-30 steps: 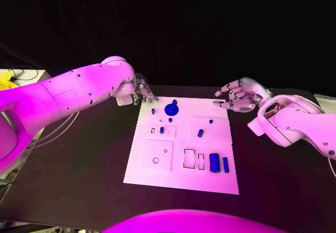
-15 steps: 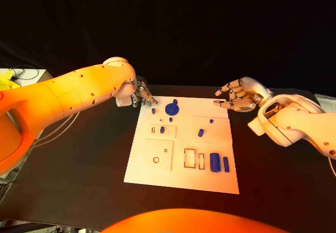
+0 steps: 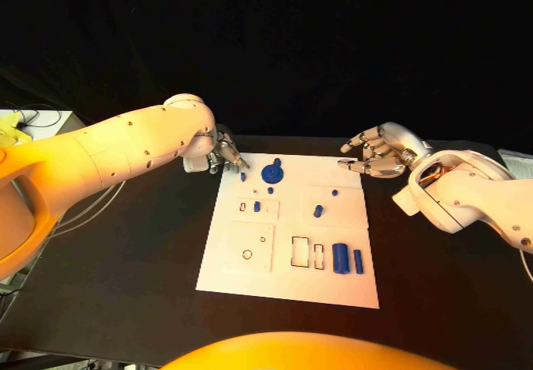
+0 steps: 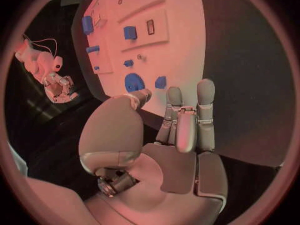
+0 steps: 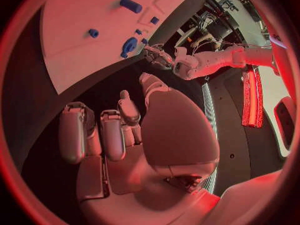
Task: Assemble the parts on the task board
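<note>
The white task board (image 3: 286, 266) lies in the middle of the black table. Blue parts stand on it: a round disc (image 3: 272, 173) near the far edge, a small peg (image 3: 243, 176) beside it, pegs (image 3: 256, 206) (image 3: 319, 210) mid-board, and a block (image 3: 341, 257) with a bar (image 3: 357, 260) at the near right. My left hand (image 3: 223, 154) hovers at the board's far left corner, fingers apart, holding nothing; its fingers (image 4: 185, 122) point toward the disc (image 4: 134, 81). My right hand (image 3: 374, 154) hangs over the far right corner with loosely curved fingers (image 5: 112, 132), holding nothing.
Empty cut-outs (image 3: 302, 251) sit in the board's near half. Black table (image 3: 122, 270) spreads on both sides of the board. A yellow object with cables (image 3: 14, 127) lies off the table at the far left.
My left hand has edged slightly closer to the board's far left corner. The right hand and the parts have stayed where they were.
</note>
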{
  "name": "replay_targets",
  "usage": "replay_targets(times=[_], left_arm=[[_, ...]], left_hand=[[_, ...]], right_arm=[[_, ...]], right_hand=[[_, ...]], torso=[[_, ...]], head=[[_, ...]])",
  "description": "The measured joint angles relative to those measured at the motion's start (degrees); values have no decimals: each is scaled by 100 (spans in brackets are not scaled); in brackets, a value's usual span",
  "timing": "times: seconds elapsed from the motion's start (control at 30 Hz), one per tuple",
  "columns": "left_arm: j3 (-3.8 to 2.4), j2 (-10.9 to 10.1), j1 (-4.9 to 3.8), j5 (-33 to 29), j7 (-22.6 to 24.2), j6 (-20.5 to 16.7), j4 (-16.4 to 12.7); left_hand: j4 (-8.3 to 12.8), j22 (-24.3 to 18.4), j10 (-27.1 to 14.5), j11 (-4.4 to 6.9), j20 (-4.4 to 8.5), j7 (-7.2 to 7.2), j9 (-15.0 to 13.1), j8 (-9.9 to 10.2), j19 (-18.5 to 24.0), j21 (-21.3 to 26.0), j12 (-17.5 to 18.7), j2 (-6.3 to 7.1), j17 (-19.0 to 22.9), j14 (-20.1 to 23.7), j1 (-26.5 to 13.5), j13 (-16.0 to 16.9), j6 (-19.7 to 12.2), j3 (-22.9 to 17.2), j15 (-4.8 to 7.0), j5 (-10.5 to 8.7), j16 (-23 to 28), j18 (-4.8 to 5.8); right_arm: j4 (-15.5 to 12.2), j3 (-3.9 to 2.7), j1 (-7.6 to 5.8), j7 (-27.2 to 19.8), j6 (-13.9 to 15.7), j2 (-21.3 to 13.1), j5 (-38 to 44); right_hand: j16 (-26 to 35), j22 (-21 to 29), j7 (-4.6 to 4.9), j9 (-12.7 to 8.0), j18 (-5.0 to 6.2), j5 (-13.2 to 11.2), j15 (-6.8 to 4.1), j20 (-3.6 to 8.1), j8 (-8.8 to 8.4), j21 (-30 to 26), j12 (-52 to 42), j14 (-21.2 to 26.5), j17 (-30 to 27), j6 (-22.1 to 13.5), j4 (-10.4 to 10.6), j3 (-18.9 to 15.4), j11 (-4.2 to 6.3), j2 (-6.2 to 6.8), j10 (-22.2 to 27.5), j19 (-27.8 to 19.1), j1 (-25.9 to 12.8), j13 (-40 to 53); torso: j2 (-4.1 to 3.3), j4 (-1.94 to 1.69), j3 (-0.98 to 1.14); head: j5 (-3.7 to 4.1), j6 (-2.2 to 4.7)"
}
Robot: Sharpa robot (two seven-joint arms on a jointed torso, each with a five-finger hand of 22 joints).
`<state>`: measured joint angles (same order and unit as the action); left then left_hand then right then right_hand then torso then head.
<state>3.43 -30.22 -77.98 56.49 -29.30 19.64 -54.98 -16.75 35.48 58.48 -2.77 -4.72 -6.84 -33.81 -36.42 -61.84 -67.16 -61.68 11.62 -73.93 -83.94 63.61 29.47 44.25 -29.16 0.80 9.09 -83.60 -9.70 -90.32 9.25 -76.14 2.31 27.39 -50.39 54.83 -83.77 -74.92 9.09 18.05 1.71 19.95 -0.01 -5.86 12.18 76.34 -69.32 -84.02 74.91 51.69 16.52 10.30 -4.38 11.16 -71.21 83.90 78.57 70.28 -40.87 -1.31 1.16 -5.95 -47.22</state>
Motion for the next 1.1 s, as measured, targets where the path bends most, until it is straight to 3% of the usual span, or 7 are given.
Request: replay_targets(times=[0.53, 0.77, 0.97, 1.1], left_arm=[[38, 25, 50, -72, 0, 84, 0], [40, -5, 52, -83, 0, 96, -38], [40, -31, 52, -87, 0, 92, -78], [40, -43, 53, -91, 0, 82, -106]], left_hand=[[0, 35, 22, 22, 0, 20, 0, -55, 0, -36, 0, 0, -30, 0, 0, -5, 61, 32, 0, 0, -26, 0], [0, 64, 42, 42, 0, 51, -32, -118, 0, -65, -21, -76, -36, -1, 77, -19, 92, 32, 43, 0, -26, 0], [19, 86, 61, 63, 20, 94, -114, -275, -20, -86, -21, -202, -39, -20, 202, -38, 135, -55, 67, 0, -26, 0], [32, 141, 82, 146, 52, 136, -289, -504, -51, -130, -21, -279, -57, -11, 452, -62, 171, -292, 115, 0, -60, 0]], right_arm=[[0, 0, 0, -1, 0, 6, 0], [3, -2, 0, -1, 0, 4, 0], [5, -1, 0, -1, 0, 4, 0], [7, 0, 0, -1, 0, 6, 0]], right_hand=[[0, 1, 0, 0, 0, 0, 0, 0, 44, 0, 0, 0, 0, 0, 6, 56, 0, 0, 0, 0, 0, -11], [0, -3, 0, 0, 0, 0, 0, 0, 44, 0, 0, 0, 0, 0, 6, 56, 0, 0, 0, 0, 0, -11], [0, -3, 0, 0, 0, 0, 0, 0, 44, 0, 0, 0, 0, 0, 6, 56, 0, 0, 0, 0, 0, -11], [0, -3, 0, 0, 0, 0, 0, 0, 44, 0, 0, 0, -1, 0, 6, 56, 0, 0, 0, 0, 0, -10]], torso=[[-5, 0, -1], [-7, 1, -1], [-7, 1, -2], [-5, 3, -1]], head=[[3, -12], [-1, -16], [8, -30], [9, -37]])
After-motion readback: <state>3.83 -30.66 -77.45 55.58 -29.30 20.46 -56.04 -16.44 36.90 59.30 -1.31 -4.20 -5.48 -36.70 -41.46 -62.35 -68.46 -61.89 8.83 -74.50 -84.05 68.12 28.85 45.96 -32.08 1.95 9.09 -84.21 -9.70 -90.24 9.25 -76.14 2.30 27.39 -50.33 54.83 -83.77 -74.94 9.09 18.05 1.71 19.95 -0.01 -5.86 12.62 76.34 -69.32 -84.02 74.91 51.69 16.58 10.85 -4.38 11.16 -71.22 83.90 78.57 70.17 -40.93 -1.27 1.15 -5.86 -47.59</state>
